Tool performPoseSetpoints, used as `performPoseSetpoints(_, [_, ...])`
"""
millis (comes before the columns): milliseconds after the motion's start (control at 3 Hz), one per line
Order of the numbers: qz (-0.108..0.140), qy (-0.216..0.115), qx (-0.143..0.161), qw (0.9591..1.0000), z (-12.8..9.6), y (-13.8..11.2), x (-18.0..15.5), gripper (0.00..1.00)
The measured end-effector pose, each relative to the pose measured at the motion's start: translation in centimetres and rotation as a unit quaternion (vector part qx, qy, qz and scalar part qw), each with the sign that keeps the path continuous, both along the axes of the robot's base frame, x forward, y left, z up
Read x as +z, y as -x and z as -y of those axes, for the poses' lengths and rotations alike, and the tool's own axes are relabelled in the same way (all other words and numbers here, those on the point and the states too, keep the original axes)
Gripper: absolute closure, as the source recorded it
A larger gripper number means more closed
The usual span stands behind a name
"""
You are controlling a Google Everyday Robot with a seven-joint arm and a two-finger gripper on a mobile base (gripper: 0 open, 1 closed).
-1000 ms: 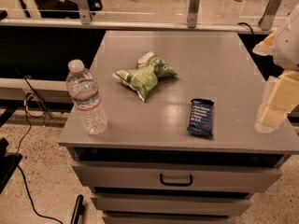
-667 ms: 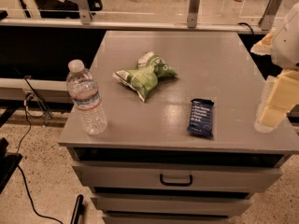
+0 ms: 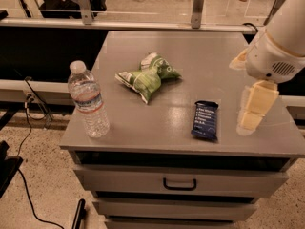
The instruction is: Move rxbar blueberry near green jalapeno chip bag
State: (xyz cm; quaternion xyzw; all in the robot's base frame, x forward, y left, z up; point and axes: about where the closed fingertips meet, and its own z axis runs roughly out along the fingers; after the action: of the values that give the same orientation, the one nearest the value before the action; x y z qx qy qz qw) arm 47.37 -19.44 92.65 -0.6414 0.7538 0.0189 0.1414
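Note:
The rxbar blueberry (image 3: 206, 120), a flat dark navy wrapper with pale text, lies on the grey cabinet top (image 3: 200, 61) near the front right. The green jalapeno chip bag (image 3: 147, 77), green and white with a pinched middle, lies to the bar's upper left near the middle of the top. My gripper (image 3: 255, 109) hangs over the right edge of the top, right of the bar and apart from it. It holds nothing that I can see.
A clear plastic water bottle (image 3: 87, 100) stands upright at the front left corner. The cabinet has drawers below with a dark handle (image 3: 179, 183). A rail with posts (image 3: 197, 7) runs behind. Cables (image 3: 28, 128) trail on the floor at left.
The gripper and arm have shifted slightly left over the right edge of the top. The bar, bag and bottle have not moved.

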Motion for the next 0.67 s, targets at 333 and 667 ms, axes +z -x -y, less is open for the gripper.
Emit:
performPoseSetpoints(333, [-0.01,-0.032,0.004,0.9994,-0.7,-1.1,-3.0,0.0])
performPoseSetpoints(667, [-0.008,-0.056,0.004,0.9984,-1.6,-2.4,-5.3,0.0])
